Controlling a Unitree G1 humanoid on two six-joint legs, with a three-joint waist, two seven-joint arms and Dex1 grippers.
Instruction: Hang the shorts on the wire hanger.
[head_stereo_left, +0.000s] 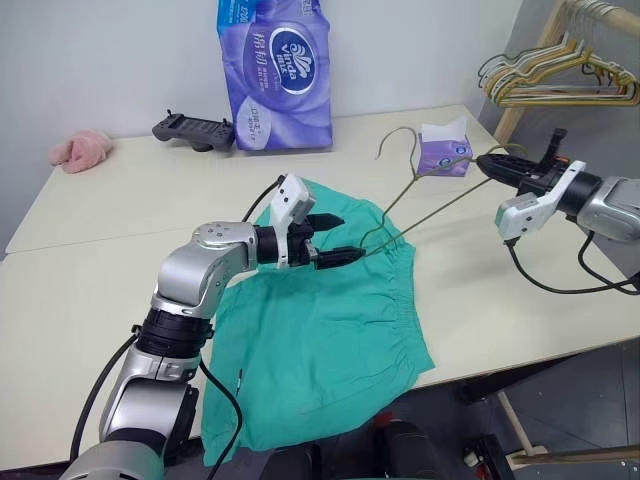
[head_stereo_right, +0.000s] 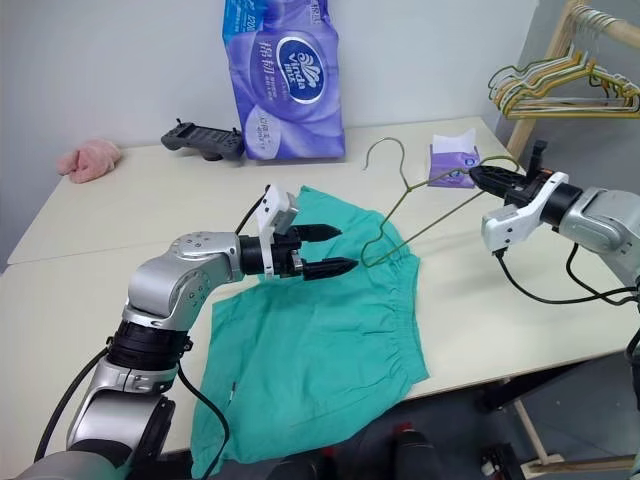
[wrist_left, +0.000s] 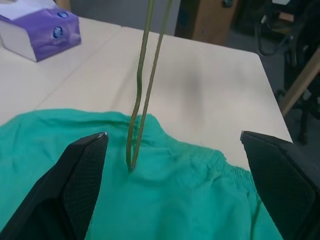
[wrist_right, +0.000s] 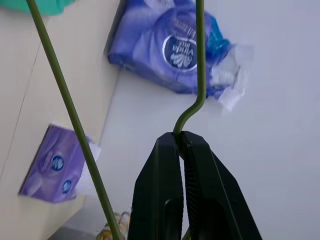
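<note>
The tall purple plastic pack of tissue paper (head_stereo_right: 287, 80), standing at the far edge of the cream tabletop (head_stereo_right: 90, 215), carries a white-rimmed oval logo whose lettering is too small to read. The small purple tissue box (wrist_left: 42, 34) near the far right corner shows a round blue emblem, also unreadable.

This looks like a lab or test room set up as a laundry corner. A plain cream table (head_stereo_left: 90, 260) fills the middle of the frame against a bare white wall (head_stereo_left: 110, 60). At the upper right a wooden clothes rack (head_stereo_left: 545, 45) carries wire hangers (head_stereo_left: 560, 75), while a black handheld controller (head_stereo_left: 192, 129) (hardly a household item) lies at the upper left centre beside a pack of tissue rolls (head_stereo_left: 277, 70).
</note>
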